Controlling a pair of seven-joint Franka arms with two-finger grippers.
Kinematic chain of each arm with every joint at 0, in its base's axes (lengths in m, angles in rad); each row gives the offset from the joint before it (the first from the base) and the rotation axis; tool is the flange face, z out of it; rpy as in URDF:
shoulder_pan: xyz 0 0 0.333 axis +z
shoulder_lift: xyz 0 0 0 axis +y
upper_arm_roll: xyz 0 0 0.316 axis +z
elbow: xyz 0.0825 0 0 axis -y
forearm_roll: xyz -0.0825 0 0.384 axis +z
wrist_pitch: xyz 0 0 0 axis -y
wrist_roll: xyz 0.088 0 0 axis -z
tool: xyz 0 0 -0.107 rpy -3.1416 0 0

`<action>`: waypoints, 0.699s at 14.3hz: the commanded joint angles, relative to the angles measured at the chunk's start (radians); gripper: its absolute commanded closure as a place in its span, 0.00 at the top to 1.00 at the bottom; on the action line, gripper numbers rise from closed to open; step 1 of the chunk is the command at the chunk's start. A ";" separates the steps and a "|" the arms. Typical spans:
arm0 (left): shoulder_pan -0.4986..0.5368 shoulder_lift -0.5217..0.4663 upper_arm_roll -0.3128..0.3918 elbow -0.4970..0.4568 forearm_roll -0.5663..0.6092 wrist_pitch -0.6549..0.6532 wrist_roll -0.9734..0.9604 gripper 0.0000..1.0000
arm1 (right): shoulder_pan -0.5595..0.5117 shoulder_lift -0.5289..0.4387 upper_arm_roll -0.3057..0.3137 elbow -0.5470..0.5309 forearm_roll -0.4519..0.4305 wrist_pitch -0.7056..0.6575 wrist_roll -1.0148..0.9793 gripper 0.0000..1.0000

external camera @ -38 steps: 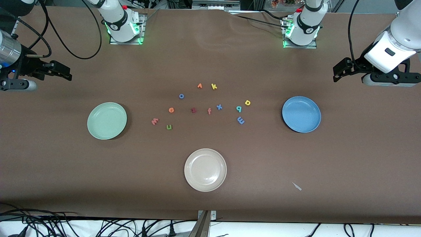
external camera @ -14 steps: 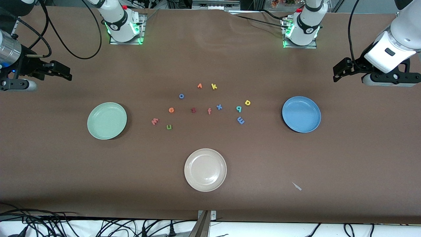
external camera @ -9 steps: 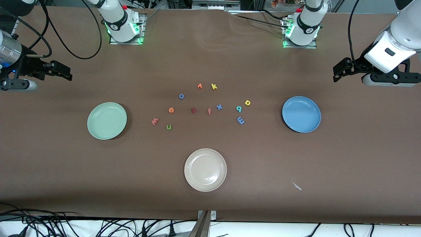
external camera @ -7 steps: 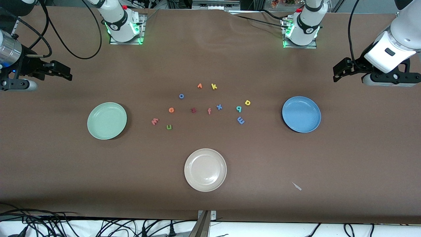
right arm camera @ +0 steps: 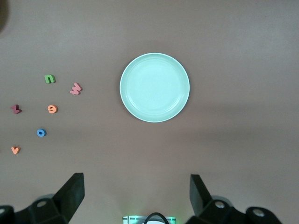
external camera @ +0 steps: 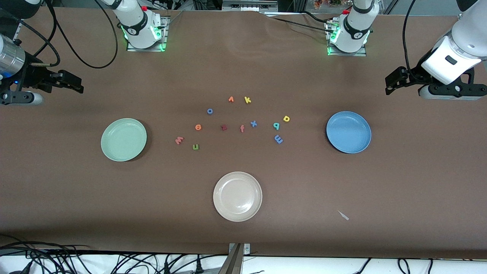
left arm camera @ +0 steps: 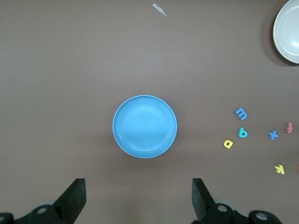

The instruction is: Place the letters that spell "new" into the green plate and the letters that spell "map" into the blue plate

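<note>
Front view: round smooth green plate point(external camera: 123, 139)

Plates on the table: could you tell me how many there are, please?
3: green plate toward the right arm's end, blue plate toward the left arm's end, cream plate nearest the front camera. None hidden.

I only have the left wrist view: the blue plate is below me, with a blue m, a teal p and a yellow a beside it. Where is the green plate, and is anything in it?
Observer: The green plate sits toward the right arm's end of the table, with nothing in it.
Operator: And its three letters?
Observer: The pink w, green n and orange e lie on the table beside the green plate, apart from one another.
Operator: What about the other arm?
Observer: The right gripper is open and empty, over bare table beside the green plate.
</note>
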 commanded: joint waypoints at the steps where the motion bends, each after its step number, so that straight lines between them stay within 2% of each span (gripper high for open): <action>1: 0.006 0.037 0.000 0.021 -0.025 -0.017 0.018 1.00 | 0.005 0.000 0.002 0.001 0.009 -0.009 0.010 1.00; 7: 0.006 0.129 0.000 0.021 -0.027 -0.046 0.019 1.00 | 0.005 0.003 0.002 -0.001 0.009 -0.007 -0.006 1.00; 9: -0.011 0.151 -0.003 0.022 -0.025 -0.072 0.016 1.00 | 0.019 0.015 0.006 -0.001 0.005 -0.009 -0.007 1.00; 10: -0.027 0.166 -0.010 0.022 -0.025 -0.070 0.007 1.00 | 0.042 0.055 0.006 0.012 0.005 -0.012 -0.010 1.00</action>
